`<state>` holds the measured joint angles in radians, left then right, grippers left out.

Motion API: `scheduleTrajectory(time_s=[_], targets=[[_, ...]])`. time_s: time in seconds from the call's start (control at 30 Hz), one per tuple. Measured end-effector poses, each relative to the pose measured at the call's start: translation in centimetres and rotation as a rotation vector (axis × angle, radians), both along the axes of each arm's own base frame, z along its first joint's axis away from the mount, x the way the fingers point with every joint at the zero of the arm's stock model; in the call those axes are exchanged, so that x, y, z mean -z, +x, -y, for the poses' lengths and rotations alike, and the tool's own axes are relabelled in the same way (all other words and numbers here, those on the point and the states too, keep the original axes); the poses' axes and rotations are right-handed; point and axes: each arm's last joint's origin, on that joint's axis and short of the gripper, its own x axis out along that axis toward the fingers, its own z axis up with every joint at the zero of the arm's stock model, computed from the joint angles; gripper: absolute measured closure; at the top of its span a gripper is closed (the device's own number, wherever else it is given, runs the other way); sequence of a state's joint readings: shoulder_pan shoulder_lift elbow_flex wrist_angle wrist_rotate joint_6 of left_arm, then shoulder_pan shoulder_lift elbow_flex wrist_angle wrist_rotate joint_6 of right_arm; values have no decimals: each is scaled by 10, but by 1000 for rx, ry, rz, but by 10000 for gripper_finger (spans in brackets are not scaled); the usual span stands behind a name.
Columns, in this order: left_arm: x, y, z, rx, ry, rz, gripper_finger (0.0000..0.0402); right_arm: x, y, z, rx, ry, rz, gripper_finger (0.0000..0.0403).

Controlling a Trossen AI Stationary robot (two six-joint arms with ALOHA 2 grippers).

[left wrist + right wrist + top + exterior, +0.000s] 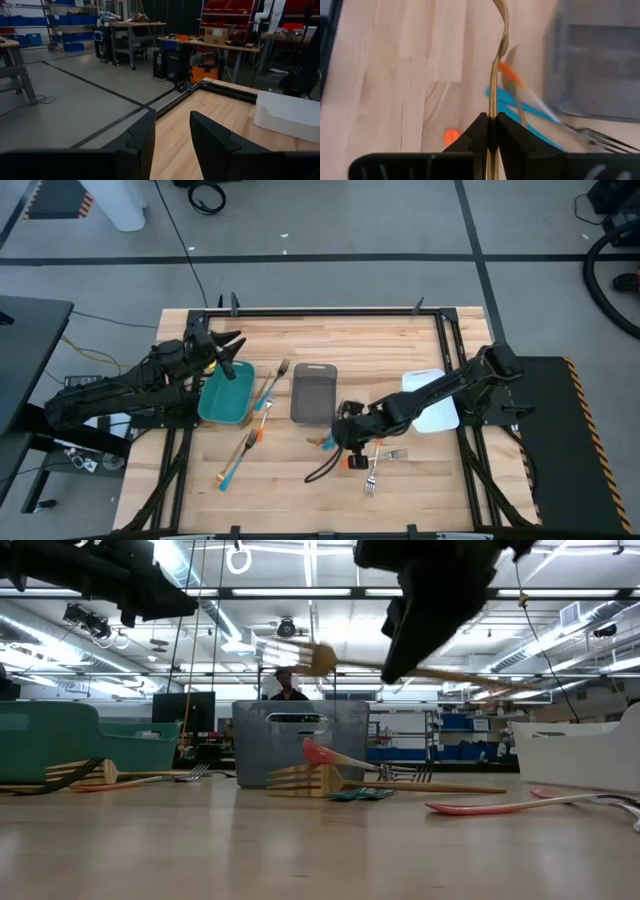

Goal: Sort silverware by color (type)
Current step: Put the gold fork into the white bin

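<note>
Gold fork pinched in right gripper at frame centre, lifted; next needs carrying to a tray; left gripper open, idle.

Grey concrete floor fills the upper part of the high view, crossed by dark tape lines and a black cable running from the top edge. In the low view, rows of ceiling strip lights stretch across the top of the frame, with blue storage bins on shelving at right centre. In the left wrist view, a workbench stands at upper centre, red bins at upper right, blue bins at upper left.
</note>
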<state>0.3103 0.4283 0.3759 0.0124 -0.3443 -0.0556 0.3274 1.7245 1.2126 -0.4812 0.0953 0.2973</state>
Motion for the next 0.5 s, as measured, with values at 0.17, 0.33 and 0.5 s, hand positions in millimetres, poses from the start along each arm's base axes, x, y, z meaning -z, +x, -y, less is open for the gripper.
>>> scheduleTrajectory(time_s=[0.17, 0.33, 0.5], targets=[[1, 1, 0, 1, -4, -7, 271, -23, -12, 10, 65, -34, 35, 360], [0, 1, 1, 49, -25, -7, 271, -41, -27, 20, 120, -61, 38, 360], [-9, 1, 1, 50, -64, -51, 271, -57, -41, 33, 228, -59, 30, 360]])
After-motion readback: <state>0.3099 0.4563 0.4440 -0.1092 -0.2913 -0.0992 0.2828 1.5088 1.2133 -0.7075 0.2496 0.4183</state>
